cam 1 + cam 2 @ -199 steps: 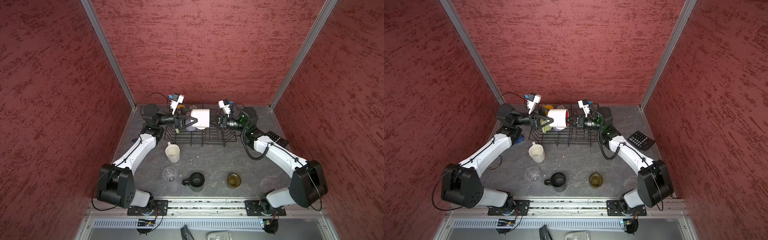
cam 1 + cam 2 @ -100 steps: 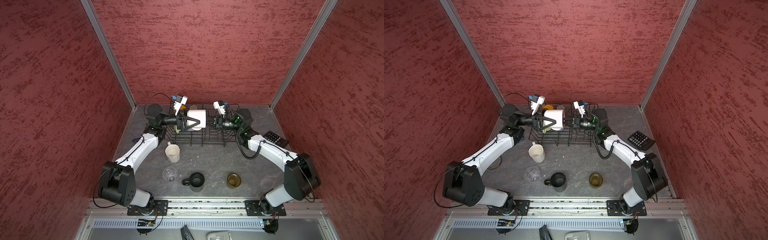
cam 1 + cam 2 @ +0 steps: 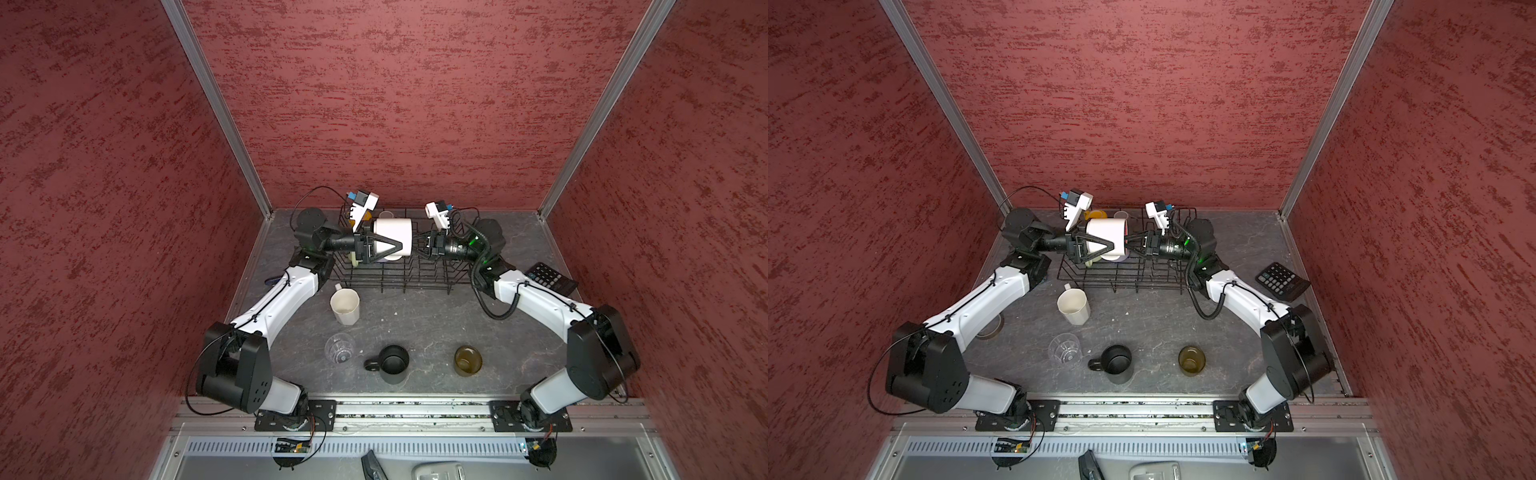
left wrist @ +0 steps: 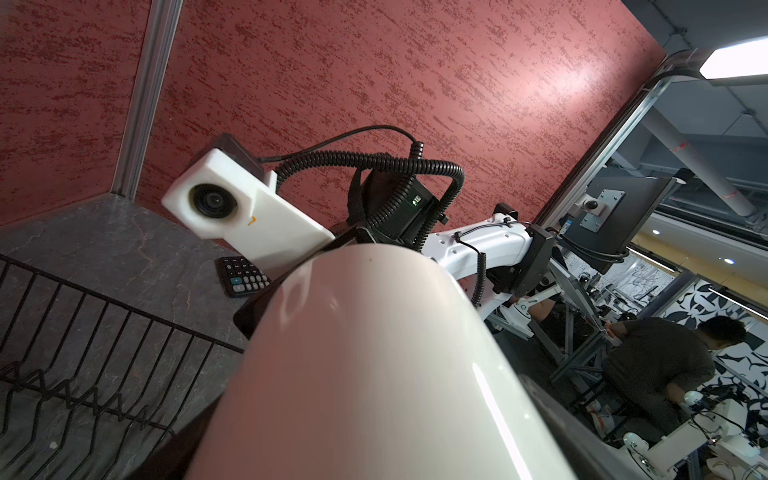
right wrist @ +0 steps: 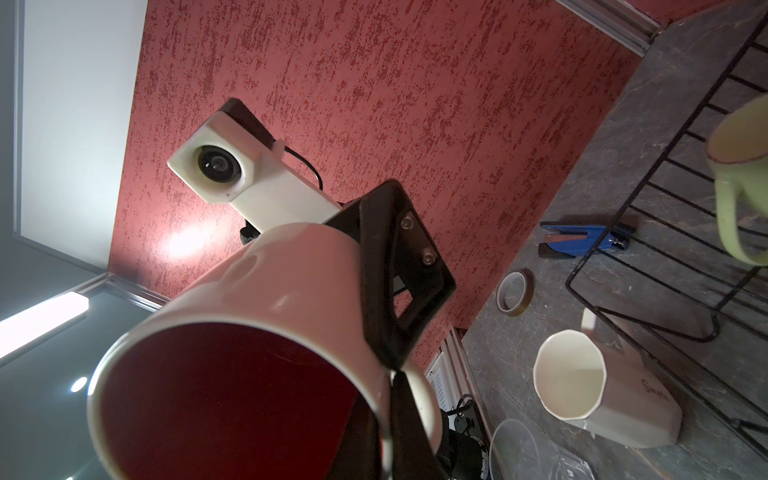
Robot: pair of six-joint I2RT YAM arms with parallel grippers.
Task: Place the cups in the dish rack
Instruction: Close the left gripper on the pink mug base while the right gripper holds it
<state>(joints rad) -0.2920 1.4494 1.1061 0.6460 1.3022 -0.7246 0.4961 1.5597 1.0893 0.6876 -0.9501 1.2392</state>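
A white mug with a red inside hangs on its side in the air above the black wire dish rack, a little left of the rack's middle. Both top views show it touching no wire. Its mouth faces the right arm and its base faces the left arm.

The right gripper has its jaws closed on the mug's rim. The left gripper has its jaws spread wide, one finger along each side of the mug's body. Whether they press on it cannot be told. This looks like a hand-over between the arms while loading this mug.

Toward the left end of the rack sit a pale green mug and a yellow mug. On the grey counter in front of the rack, four cups are not yet loaded:
- a faceted mug
- a clear glass
- a black mug
- an olive-brown glass

A calculator lies to the right of the rack.

Next, one grip likely has to be firm before the other lets go. Then the mug needs turning and lowering into a free space in the rack, clear of the cups already there.
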